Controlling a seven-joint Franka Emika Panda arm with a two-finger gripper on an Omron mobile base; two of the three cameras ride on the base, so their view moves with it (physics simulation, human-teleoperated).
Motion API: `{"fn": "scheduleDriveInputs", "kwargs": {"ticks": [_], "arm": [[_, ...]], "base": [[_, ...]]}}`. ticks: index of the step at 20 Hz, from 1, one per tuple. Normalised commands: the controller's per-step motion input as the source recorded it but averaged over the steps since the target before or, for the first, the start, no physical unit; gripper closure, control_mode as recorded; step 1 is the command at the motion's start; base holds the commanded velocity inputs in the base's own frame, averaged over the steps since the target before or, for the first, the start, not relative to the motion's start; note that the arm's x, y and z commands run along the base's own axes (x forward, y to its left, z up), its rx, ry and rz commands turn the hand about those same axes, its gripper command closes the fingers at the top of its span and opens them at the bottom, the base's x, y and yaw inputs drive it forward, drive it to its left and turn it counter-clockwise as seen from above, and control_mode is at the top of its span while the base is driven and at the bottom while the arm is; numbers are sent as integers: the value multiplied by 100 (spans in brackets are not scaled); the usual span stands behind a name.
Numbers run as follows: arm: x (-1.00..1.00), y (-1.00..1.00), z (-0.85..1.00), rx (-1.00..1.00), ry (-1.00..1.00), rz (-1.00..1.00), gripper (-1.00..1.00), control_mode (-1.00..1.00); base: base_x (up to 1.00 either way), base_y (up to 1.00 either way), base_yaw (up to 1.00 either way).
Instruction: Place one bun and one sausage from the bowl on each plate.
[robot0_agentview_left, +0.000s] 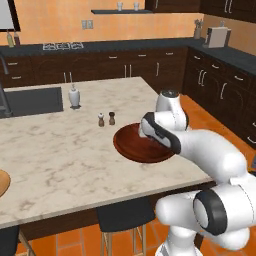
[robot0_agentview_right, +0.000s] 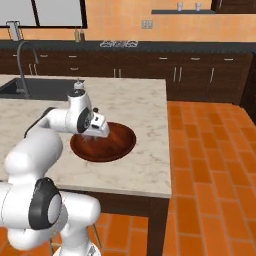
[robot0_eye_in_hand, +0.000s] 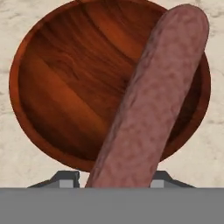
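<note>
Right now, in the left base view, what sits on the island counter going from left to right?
Tan plate at the left edge → sink → white bottle → pale shaker → dark shaker → red-brown bowl, with the arm over its right side.

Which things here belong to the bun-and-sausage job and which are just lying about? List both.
Belongs to the job:
- sausage, between the claw's fingers
- wooden bowl
- tan plate, at the counter's left edge
- claw, over the bowl

Just lying about:
- salt and pepper shakers
- white soap bottle
- sink
- stool
</note>
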Motion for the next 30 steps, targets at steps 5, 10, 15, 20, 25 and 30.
{"fn": "scheduleDriveInputs", "kwargs": {"ticks": [5,10,15,20,25,30], "arm": [[-100,0,100,0,12,18,100,-100],[-100,0,55,-3,19,1,100,-100],[-45,0,-1,-2,0,0,100,-100],[-7,7,0,0,0,1,100,100],[0,0,0,0,0,0,100,100],[0,0,0,0,0,0,100,100]], "base": [[0,0,0],[0,0,0],[0,0,0],[-9,7,1],[-74,90,6],[-23,100,8]]}}
